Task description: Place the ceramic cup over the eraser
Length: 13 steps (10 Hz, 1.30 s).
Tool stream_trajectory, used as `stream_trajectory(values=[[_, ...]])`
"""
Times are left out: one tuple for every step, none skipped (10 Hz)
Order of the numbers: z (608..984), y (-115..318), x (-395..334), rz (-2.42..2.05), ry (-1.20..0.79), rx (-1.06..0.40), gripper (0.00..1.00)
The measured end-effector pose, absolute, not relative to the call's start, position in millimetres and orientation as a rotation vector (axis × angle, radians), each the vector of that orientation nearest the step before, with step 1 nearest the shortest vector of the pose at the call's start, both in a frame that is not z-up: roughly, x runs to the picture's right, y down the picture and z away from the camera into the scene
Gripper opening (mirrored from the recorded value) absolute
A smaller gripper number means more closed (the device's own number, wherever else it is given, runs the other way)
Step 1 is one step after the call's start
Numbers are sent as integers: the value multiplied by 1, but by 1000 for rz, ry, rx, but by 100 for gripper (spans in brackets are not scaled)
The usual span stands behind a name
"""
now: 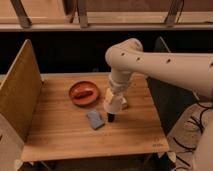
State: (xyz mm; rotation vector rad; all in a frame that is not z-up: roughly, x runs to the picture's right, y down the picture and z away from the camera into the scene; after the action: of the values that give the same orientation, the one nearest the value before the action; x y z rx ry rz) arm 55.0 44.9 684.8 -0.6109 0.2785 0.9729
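Ceramic cup hangs clear of the table, clamped between the 2 fingers of the gripper (mouth-down, I judge, though the rim is hard to read). It should handle as stiff, fairly light, smooth and brittle. The glaze may slip under a weak pinch and chip if dropped, so a firm hold across the wall near the closed base suits it best. Directly below the fingers stands the eraser, its lower part showing under the cup. It looks rubbery and unlikely to skid. Just beside the fingers sits a white box. Nearer the wooden panel lies a blue pad. Beyond it is 1 orange-brown bowl, with a red-brown sausage-shaped item in it.
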Motion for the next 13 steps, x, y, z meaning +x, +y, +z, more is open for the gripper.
stream_trajectory(values=[[693, 50, 53, 967, 281, -626, 0], [699, 53, 52, 962, 287, -635, 0], [705, 56, 51, 956, 294, -641, 0], [712, 59, 51, 945, 301, -641, 0], [719, 60, 50, 933, 307, -639, 0], [725, 61, 50, 926, 310, -638, 0], [726, 60, 50, 926, 308, -633, 0], [726, 61, 51, 926, 310, -635, 0], [725, 61, 51, 926, 310, -635, 0], [726, 61, 51, 926, 310, -635, 0], [725, 60, 51, 925, 310, -633, 0], [724, 59, 51, 922, 310, -629, 0], [724, 57, 50, 924, 302, -619, 0]])
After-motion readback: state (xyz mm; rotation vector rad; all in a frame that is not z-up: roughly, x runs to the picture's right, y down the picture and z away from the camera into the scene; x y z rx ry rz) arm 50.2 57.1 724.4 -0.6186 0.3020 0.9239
